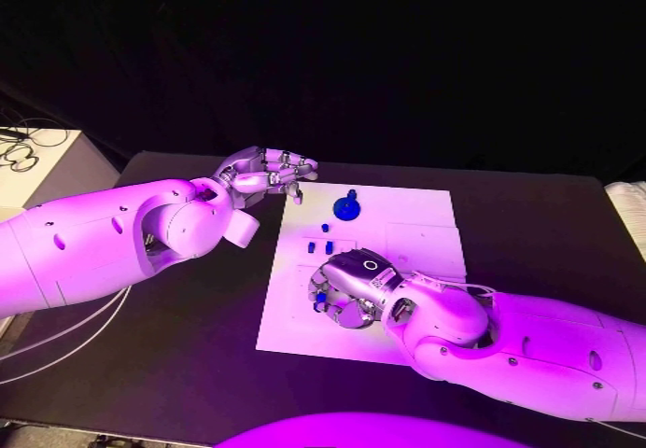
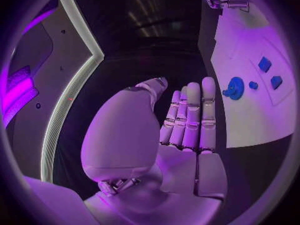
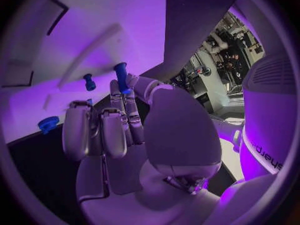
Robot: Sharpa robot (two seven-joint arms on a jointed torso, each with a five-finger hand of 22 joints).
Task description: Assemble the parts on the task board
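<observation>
We see the task board (image 1: pixel 411 229) lying flat mid-table (image 1: pixel 189 373), with blue parts scattered on it: a round knobbed part (image 1: pixel 349 206) near the far edge, a small dot-like part (image 1: pixel 325 227) just below it, and a pair of small blocks (image 1: pixel 319 247) a bit nearer the robot. The right hand (image 1: pixel 353 289) sits low over the board's near-left area, fingers curled, and the right wrist view shows a blue peg (image 3: pixel 120 76) pinched at the fingertips (image 3: pixel 128 92), standing roughly upright above them; so we read that hand as holding a part, not empty. A second small peg (image 3: pixel 89 81) and the knobbed part lie on the board beyond the fingers, apart from them. We judge the step in hand is carrying or seating this peg; we can't tell which hole it goes to, since the hand covers that spot in the head view. To do it well: keep the peg upright, line it over its socket before lowering, press straight down, don't loosen the pinch until it seats, and don't sweep the loose blocks close beside the knuckles. The left hand (image 1: pixel 270 173) hovers off the board's far-left corner, above the table, fingers straight and together in its wrist view, holding nothing, near the knobbed part but not touching it.
</observation>
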